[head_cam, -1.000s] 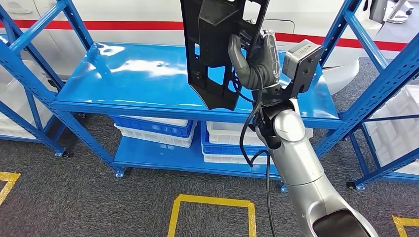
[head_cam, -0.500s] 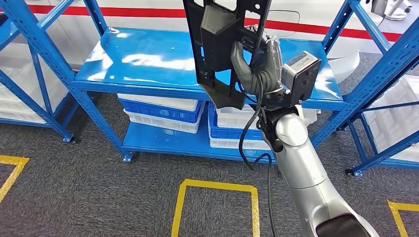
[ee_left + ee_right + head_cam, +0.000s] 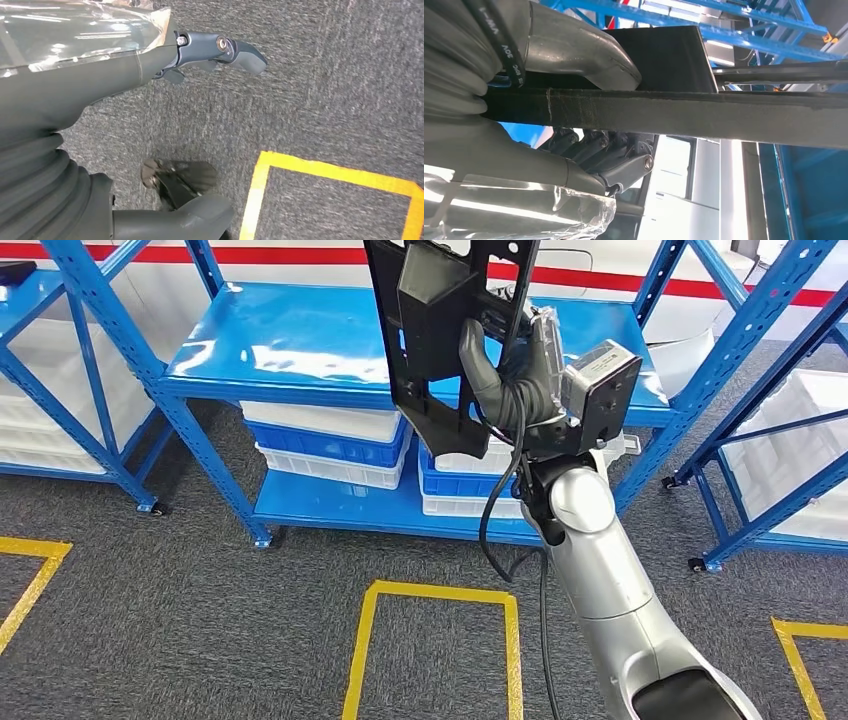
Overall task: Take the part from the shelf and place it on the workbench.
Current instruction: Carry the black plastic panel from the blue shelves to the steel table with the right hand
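A large black plastic part (image 3: pixel 440 330) with cut-outs stands upright in the air in front of the blue shelf (image 3: pixel 300 340). My right hand (image 3: pixel 515 375) grips it, thumb on the near face and fingers behind. In the right wrist view the part's dark edge (image 3: pixel 704 112) runs between the thumb and the fingers (image 3: pixel 609 150). My left hand (image 3: pixel 150 55) hangs above grey carpet, fingers apart, with nothing in it.
White and blue crates (image 3: pixel 330 445) sit on the shelf's lower level. More blue racks stand at the left (image 3: pixel 60 360) and right (image 3: pixel 770 390). Yellow tape squares (image 3: pixel 430 595) mark the grey carpet in front of the shelf.
The whole view has shifted: the shelf now lies farther off and more floor shows, so the camera has moved back. The right hand still holds the part upright.
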